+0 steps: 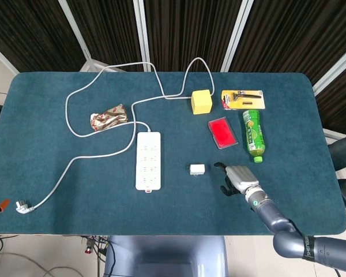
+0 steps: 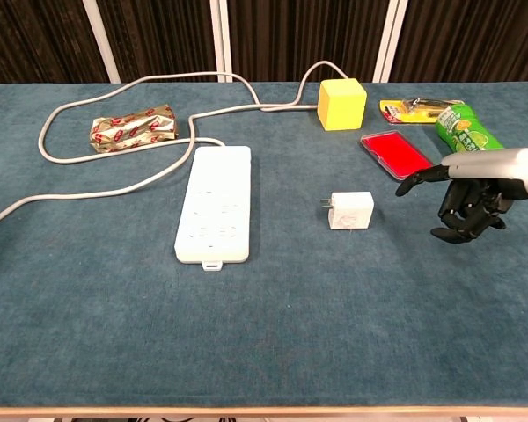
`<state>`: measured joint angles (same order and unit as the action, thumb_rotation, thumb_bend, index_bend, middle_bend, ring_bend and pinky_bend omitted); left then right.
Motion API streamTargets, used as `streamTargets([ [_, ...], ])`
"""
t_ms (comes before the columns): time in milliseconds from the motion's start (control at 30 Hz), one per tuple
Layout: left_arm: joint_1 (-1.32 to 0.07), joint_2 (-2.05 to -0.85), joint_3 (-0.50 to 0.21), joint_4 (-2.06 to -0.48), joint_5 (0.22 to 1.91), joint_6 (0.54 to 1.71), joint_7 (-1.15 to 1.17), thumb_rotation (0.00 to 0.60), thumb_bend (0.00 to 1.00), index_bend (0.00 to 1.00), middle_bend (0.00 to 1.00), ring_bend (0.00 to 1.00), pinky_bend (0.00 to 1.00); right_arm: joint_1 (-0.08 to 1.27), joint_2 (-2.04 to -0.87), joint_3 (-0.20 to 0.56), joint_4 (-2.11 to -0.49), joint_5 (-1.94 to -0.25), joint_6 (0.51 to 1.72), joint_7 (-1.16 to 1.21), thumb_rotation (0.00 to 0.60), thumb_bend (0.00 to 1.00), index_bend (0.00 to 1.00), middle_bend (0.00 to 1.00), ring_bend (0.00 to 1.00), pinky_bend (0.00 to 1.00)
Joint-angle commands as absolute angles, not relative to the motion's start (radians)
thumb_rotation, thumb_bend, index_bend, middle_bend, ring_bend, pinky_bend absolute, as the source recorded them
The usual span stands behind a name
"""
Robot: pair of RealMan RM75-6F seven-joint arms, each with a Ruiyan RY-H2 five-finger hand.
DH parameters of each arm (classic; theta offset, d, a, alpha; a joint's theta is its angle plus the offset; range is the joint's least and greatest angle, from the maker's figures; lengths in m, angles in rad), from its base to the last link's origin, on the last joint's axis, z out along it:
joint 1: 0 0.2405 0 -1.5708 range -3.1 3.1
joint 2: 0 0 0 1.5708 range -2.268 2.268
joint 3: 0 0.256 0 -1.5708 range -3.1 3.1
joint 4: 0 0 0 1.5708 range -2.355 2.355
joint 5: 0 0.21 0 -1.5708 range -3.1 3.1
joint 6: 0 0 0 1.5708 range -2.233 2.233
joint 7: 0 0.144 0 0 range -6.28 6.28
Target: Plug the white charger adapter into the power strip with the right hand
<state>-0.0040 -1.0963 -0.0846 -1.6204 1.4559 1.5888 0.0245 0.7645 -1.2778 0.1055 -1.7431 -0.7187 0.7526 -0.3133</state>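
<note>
The right hand [image 1: 235, 178] has a silver-grey metal back and black fingers [image 2: 465, 207]; its forearm is dark grey with a silver wrist ring.

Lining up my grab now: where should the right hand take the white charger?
Probably grip the charger across its flat body sides, from above. Its prongs point left toward the power strip, so keep that end clear. The left hand waits, holding nothing, on the opposite side.
</note>
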Motion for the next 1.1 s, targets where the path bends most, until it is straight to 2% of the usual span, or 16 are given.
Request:
streamTargets([
  [33,-0.005,-1.097,-0.085,-1.620,1.456,1.588,0.026,0.600,0.08,0.16,0.00,0.00,0.00,0.779,-1.292,0.099,-1.737,-0.705,0.757,-0.324,0.600,0.52,0.13,0.80,0.84,0.75],
  [1100,-0.009,-1.099,-0.087,-1.618,1.449,1.582,0.029,0.600,0.08,0.16,0.00,0.00,0.00,0.845,-1.337,0.081,-1.751,-0.686,0.770,-0.295,0.600,0.52,0.13,0.79,0.84,0.75],
])
